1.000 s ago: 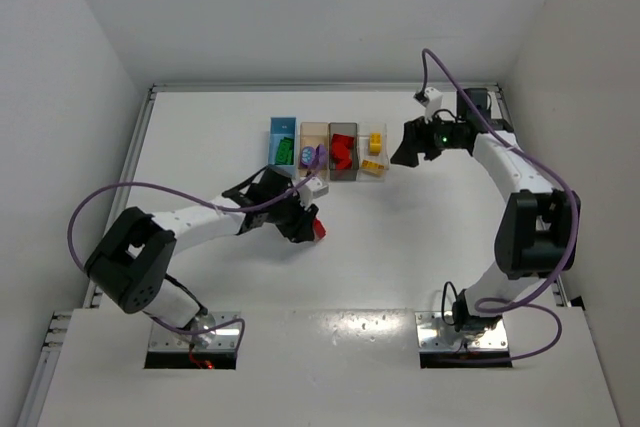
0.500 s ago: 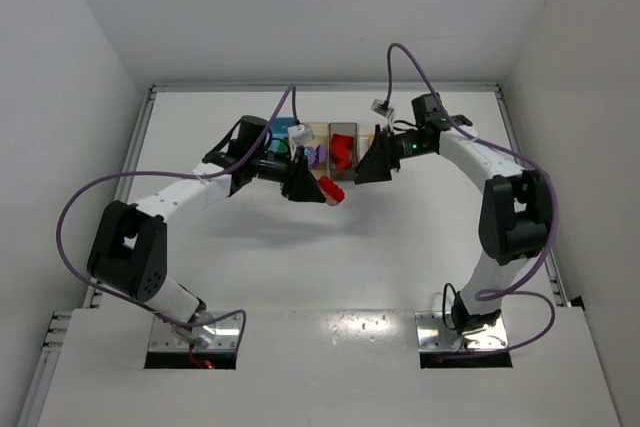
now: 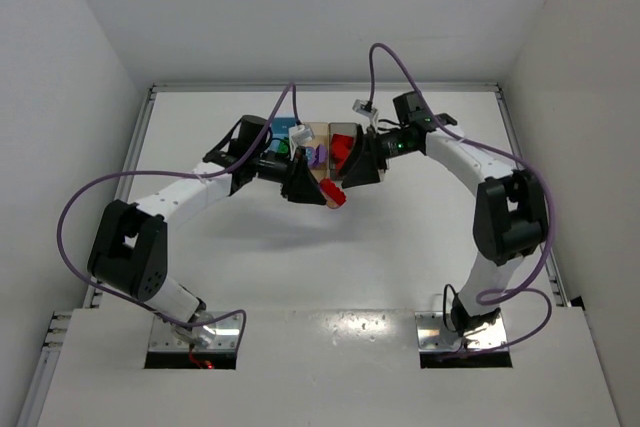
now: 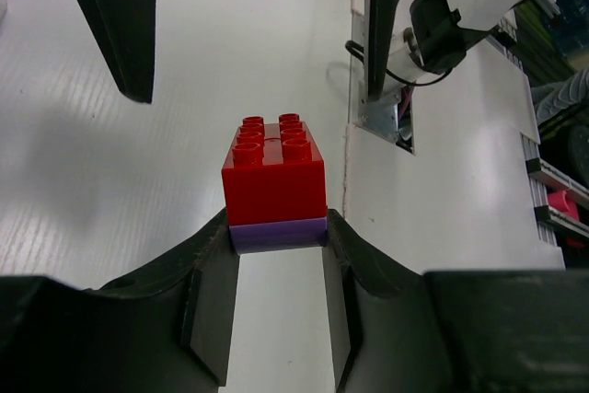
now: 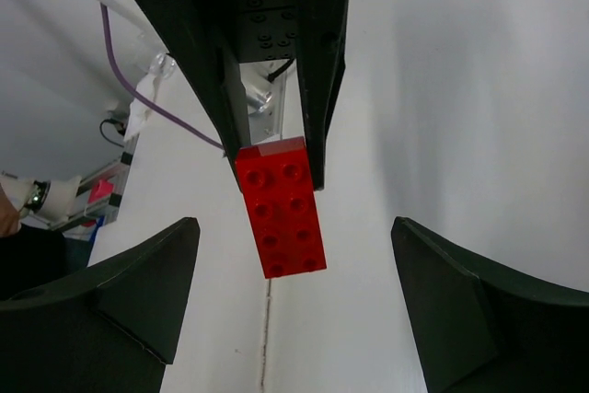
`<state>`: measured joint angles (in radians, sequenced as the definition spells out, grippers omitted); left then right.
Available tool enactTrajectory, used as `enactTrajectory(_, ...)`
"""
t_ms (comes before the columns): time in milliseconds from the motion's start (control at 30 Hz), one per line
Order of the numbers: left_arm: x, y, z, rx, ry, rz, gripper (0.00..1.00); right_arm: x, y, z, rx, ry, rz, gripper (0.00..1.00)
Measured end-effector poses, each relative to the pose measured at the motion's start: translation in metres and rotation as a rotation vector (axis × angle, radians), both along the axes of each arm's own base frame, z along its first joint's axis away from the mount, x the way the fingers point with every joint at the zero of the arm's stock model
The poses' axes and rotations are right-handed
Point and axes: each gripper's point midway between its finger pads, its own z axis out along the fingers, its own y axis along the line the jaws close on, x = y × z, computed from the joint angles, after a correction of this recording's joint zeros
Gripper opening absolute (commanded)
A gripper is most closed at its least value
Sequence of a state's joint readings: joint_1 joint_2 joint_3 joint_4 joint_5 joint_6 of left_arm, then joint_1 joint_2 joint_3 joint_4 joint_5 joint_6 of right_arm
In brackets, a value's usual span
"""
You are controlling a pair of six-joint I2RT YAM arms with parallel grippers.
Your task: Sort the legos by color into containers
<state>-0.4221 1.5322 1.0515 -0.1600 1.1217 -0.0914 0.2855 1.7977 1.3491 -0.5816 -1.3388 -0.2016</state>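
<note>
- Right now your left gripper (image 4: pixel 276 246) is clamping a red-and-purple clump (image 4: pixel 274 181). Its fingers (image 4: pixel 213 273) are pressing the thin purple layer from both sides, and the red part is sticking out past the tips.
- Seen from above, that clump (image 3: pixel 334 194) is being held over the white table (image 3: pixel 420 247), just in front of the row of bins.
- Your right gripper (image 5: pixel 294 301) is standing wide apart and holding nothing. In its wrist view the clump (image 5: pixel 279 206) is sitting between the lines of its two fingers but beyond their tips, touching neither.
- From above, the right gripper (image 3: pixel 360 169) is hovering just beside the clump, on its far right side.
- Farther back, the blue bin (image 3: pixel 283 130), tan bin (image 3: pixel 316 134) and dark grey bin (image 3: pixel 343 132) are sitting side by side. Red legos (image 3: pixel 343 151) are lying in the dark grey one and a purple piece (image 3: pixel 318 155) in the tan one.
</note>
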Motion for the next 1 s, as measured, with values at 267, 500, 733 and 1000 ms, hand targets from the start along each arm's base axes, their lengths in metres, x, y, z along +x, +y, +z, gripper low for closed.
enactTrajectory(267,0.000,-0.001,0.001,0.001,0.001,-0.002,0.12,-0.012,0.015,-0.005,-0.007,0.006,0.049,0.85)
enactTrajectory(500,0.004,-0.002,0.009,-0.007,-0.017,-0.001,0.12,-0.013,0.017,-0.018,-0.044,-0.009,0.059,0.51)
enactTrajectory(733,0.009,0.000,0.003,0.014,0.015,0.028,0.12,-0.009,0.019,-0.013,-0.032,-0.042,0.070,0.03)
enactTrajectory(1000,0.006,0.001,-0.011,0.023,0.010,0.032,0.12,0.022,0.006,-0.010,-0.031,-0.049,-0.008,0.01)
